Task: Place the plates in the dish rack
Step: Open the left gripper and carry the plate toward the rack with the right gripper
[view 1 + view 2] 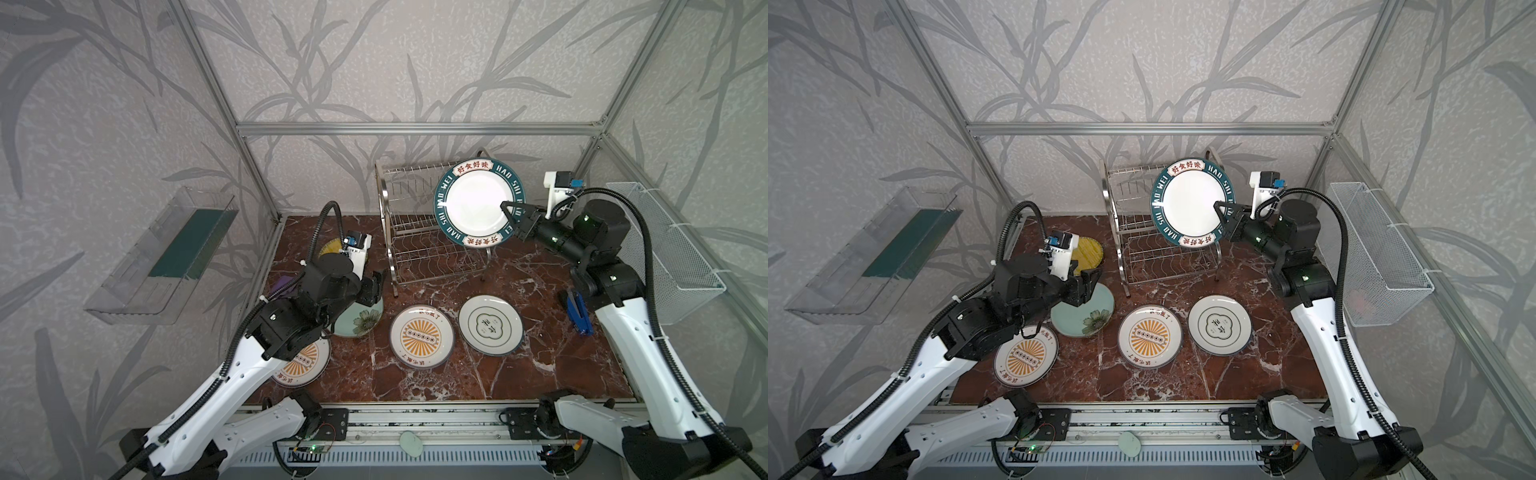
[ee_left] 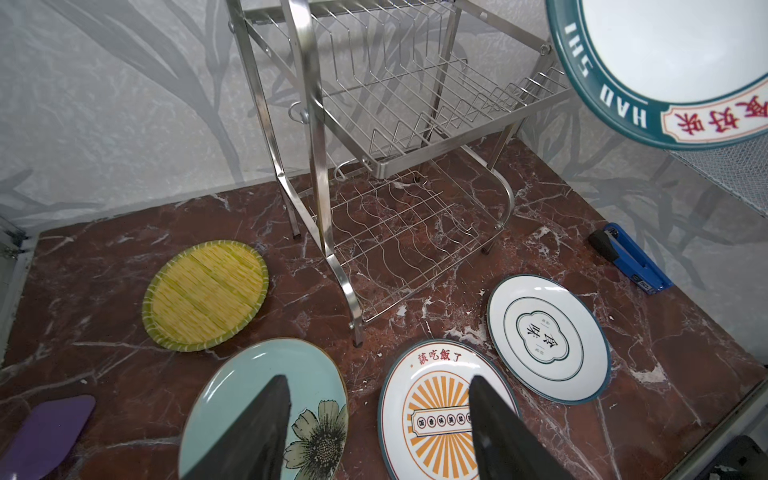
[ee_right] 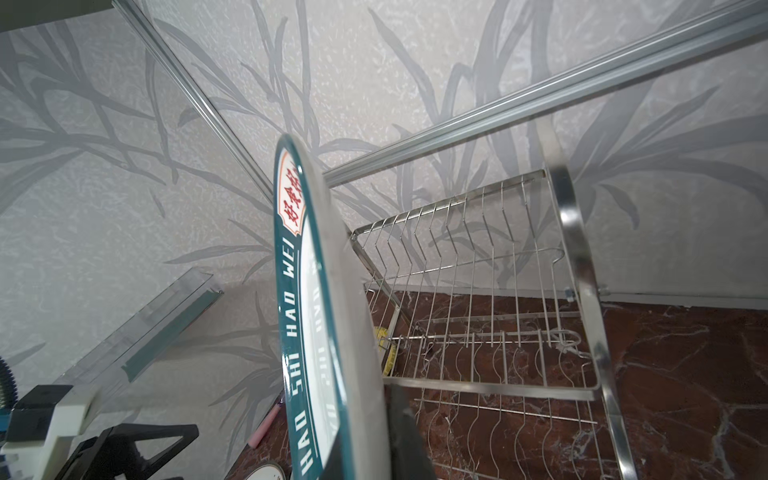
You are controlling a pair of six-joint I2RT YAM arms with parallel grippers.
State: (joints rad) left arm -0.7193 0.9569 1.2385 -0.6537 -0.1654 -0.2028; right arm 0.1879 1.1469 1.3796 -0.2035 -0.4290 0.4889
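A sunburst plate lay flat under the left arm, a yellow plate behind it. The left claw hung spread above the flowered plate. Beside that lay a second sunburst plate and a white plate, all in front of the dish rack. The right claw pinched a green-rimmed plate by its rim, on edge beside the rack's upper shelf.

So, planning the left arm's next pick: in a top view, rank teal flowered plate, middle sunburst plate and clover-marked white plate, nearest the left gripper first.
1. teal flowered plate, just beneath the left gripper.
2. middle sunburst plate, centre front.
3. clover-marked white plate, right of centre.
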